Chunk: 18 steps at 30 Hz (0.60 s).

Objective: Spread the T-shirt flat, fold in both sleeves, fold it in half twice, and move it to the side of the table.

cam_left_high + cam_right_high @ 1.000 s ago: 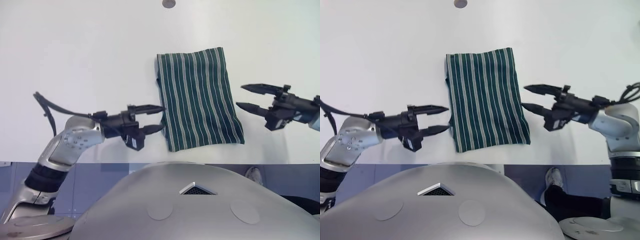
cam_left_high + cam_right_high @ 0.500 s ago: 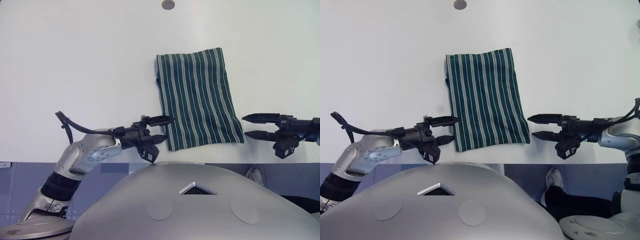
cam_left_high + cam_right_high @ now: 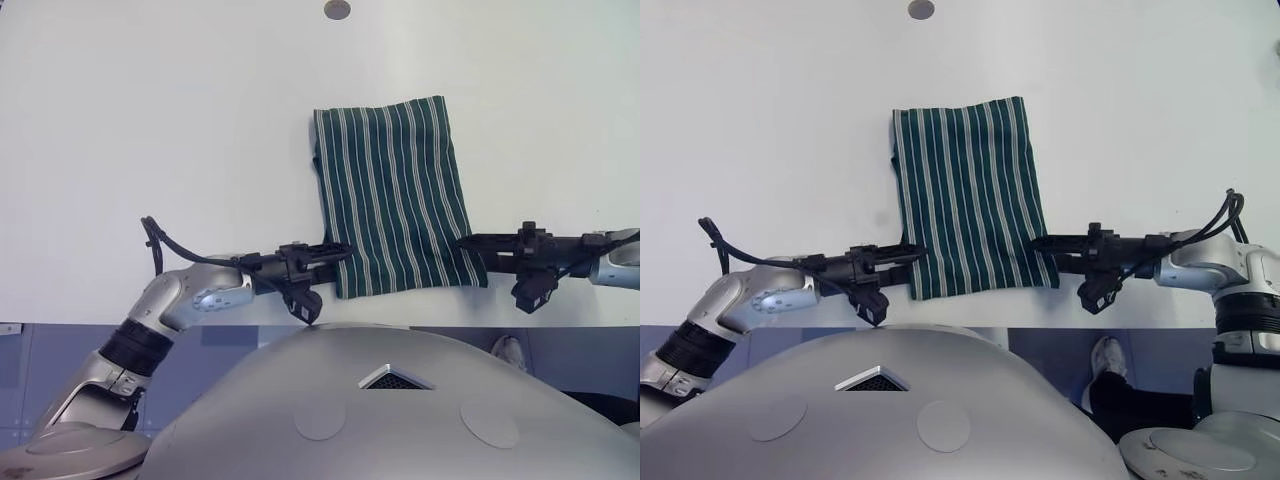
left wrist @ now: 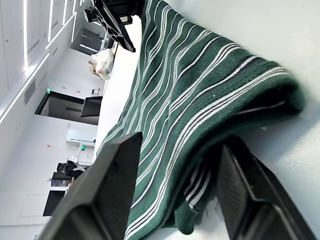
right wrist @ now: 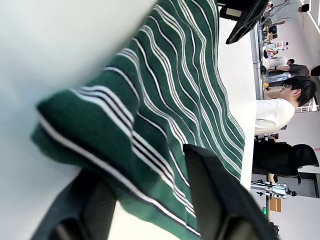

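The T-shirt (image 3: 395, 195) is a green, white-striped, folded rectangle lying flat on the white table (image 3: 150, 150). My left gripper (image 3: 340, 252) sits low at the shirt's near-left corner, open, and in the left wrist view that corner of the T-shirt (image 4: 200, 100) lies between its fingers (image 4: 107, 195). My right gripper (image 3: 468, 242) is at the near-right corner, also open. In the right wrist view the T-shirt corner (image 5: 125, 115) bulges between its two fingers (image 5: 220, 200). Each wrist view shows the other gripper far off across the cloth.
The table's front edge (image 3: 200, 322) runs just below both grippers. A small round hole (image 3: 337, 10) sits at the far edge. White tabletop stretches to the left and right of the shirt.
Both grippers came down toward the front edge and slid inward onto the shirt's near corners, turning so their fingers stack one over the other. The shirt has not moved.
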Tool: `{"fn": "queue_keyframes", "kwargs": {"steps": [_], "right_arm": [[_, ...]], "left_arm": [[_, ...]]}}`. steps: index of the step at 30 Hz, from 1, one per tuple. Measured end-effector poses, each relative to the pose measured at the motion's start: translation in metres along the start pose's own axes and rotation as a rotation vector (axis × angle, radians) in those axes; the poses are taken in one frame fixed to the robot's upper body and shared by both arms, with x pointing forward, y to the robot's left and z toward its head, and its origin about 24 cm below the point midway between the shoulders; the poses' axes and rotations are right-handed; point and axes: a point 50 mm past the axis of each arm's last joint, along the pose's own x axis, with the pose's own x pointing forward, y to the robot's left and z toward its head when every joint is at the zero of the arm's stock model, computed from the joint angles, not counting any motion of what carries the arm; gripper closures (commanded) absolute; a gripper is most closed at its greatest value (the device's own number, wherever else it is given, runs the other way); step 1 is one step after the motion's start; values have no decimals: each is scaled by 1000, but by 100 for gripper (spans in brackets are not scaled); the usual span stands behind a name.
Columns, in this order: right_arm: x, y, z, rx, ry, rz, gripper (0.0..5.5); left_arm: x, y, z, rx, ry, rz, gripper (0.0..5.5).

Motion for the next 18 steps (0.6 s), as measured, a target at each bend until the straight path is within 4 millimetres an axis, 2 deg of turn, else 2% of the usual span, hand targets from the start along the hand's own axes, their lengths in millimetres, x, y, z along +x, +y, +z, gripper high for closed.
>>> {"fn": "queue_keyframes", "kwargs": {"steps": [2,8,18], "right_arm": [[1,2,0,11,-1,1,439],[4,7,0,35,2,4,541],[16,5,2,73,-23,-34,546]], "left_arm": [[0,2,0,11,-11,2,384],[2,7,-4,34,-47,21,432],[1,11,-5,16,-68,47,508]]}}
